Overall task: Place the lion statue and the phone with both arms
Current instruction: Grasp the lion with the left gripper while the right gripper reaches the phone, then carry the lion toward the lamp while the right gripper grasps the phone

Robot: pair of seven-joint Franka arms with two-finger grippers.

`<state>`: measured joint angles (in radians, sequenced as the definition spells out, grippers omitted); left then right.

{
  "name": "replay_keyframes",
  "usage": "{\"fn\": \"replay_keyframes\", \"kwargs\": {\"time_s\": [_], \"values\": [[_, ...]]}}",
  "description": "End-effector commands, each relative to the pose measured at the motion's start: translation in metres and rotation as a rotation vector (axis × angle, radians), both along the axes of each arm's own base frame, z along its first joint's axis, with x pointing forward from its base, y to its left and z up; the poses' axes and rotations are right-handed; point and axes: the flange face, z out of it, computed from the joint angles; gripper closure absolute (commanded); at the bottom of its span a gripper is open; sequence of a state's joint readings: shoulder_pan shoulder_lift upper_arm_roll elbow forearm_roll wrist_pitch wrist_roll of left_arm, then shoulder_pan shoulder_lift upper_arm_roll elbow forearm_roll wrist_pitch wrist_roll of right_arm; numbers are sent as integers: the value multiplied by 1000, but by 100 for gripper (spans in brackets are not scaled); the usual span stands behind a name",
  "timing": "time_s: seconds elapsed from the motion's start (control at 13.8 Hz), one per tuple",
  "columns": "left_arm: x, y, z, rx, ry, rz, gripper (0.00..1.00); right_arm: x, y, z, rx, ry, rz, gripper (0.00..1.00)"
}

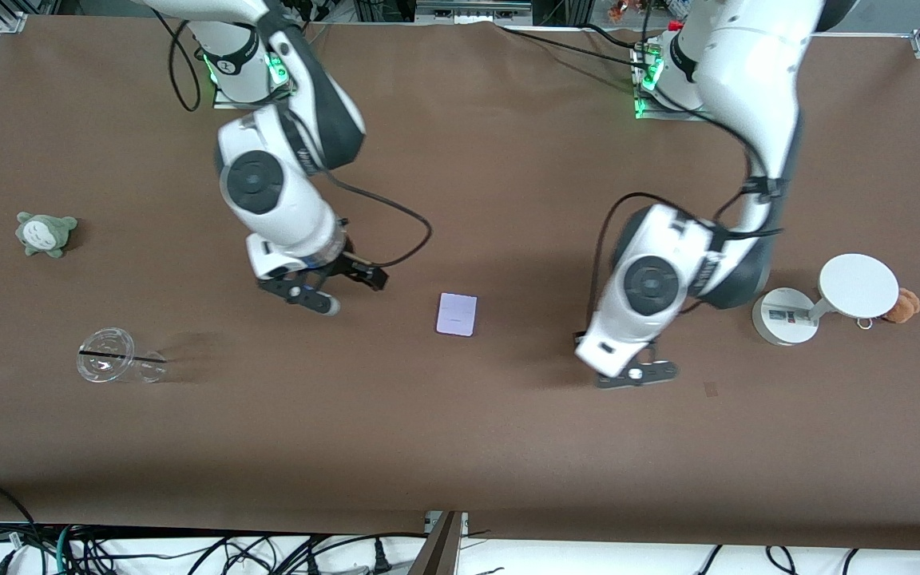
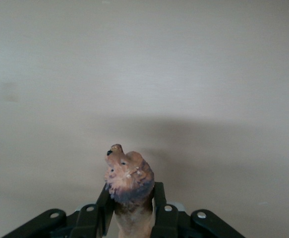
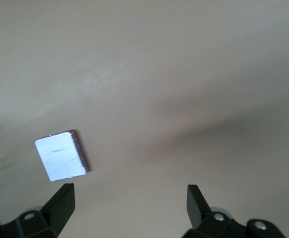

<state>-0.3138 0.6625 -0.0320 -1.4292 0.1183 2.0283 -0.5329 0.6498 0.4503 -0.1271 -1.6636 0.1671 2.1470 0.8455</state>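
The lion statue (image 2: 128, 178) is orange-brown with a darker band and stands up between the fingers of my left gripper (image 2: 130, 193), which is shut on it. In the front view that gripper (image 1: 638, 373) is over bare table toward the left arm's end, and the arm hides the statue. The phone (image 1: 457, 314), a flat pale lavender rectangle, lies mid-table between the two grippers. My right gripper (image 1: 355, 293) is open and empty, over the table beside the phone toward the right arm's end. The right wrist view shows the phone (image 3: 61, 156) just past one fingertip of the right gripper (image 3: 129, 192).
A white round-based stand with a disc top (image 1: 819, 307) and a brown plush bear (image 1: 903, 305) sit toward the left arm's end. A grey-green plush toy (image 1: 46, 232) and a clear plastic cup on its side (image 1: 118, 359) lie toward the right arm's end.
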Motion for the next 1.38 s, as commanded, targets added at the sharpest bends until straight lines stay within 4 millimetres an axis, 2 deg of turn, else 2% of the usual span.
{"fn": "replay_keyframes", "kwargs": {"time_s": [0.0, 0.14, 0.22, 0.36, 0.51, 0.65, 0.72, 0.87, 1.09, 1.3], "values": [[-26, 69, 26, -30, 46, -52, 100, -14, 47, -37, -52, -24, 36, 0], [-31, 113, 23, -30, 69, -49, 100, -28, 79, -72, -103, -20, 109, 0], [-34, 137, 22, -36, 70, -43, 100, -25, 94, -81, -105, -30, 129, 0], [-46, 179, 10, -47, 47, -36, 100, -14, 111, -96, -104, -47, 146, 0], [-63, 198, -9, -55, 12, -16, 100, -4, 126, -105, -90, -74, 152, 0], [-75, 234, -28, -61, -6, 36, 100, 5, 142, -124, -70, -113, 161, 0], [-77, 247, -31, -61, -11, 24, 100, 4, 151, -136, -60, -135, 173, 0], [-79, 255, -39, -64, -6, 9, 100, 6, 156, -150, -51, -150, 172, 0], [-91, 252, -63, -71, -50, 2, 100, 1, 163, -152, -52, -153, 172, 0], [-96, 251, -76, -75, -64, -1, 100, -1, 164, -170, -49, -165, 176, 0]]}}
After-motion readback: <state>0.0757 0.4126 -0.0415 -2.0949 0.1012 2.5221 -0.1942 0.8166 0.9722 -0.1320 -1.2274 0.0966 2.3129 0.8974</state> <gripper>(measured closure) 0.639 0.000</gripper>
